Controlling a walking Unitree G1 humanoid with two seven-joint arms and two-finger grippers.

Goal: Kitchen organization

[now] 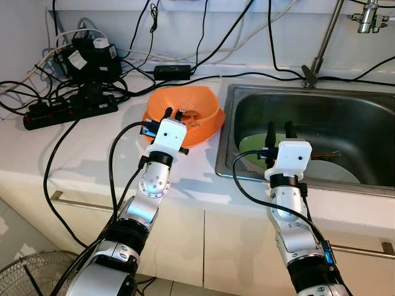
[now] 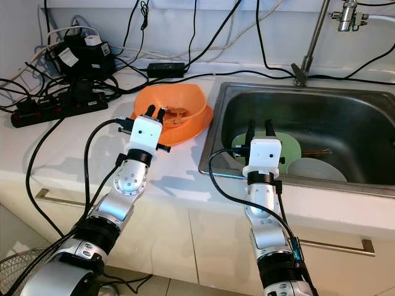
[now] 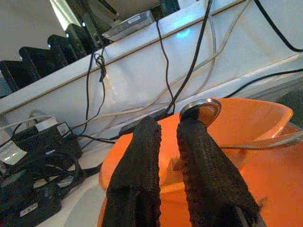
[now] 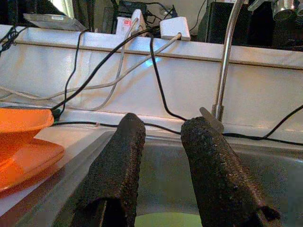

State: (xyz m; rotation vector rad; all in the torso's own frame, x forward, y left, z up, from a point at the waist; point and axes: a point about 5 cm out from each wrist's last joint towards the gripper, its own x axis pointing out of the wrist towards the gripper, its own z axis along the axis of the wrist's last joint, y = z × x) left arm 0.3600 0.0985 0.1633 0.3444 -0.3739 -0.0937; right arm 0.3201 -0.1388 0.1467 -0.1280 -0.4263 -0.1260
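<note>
An orange basket (image 1: pixel 203 108) stands on the white counter beside the sink (image 1: pixel 224 145). A metal spoon (image 3: pixel 201 111) lies in it, its rounded end just past one fingertip. My left gripper (image 1: pixel 173 113) hovers at the basket's near rim, fingers a narrow gap apart with nothing between them. My right gripper (image 1: pixel 279 128) is open over the sink's left side, above a green plate (image 2: pixel 290 145). A white dish (image 2: pixel 315 168) lies against the plate, with brown sticks behind it.
A black power strip (image 1: pixel 68 111), adapters and tangled cables crowd the counter's back left. More cables cross the back wall and the sink's far rim. The faucet (image 1: pixel 321 46) rises behind the sink. A floor fan (image 1: pixel 24 277) stands low on the left.
</note>
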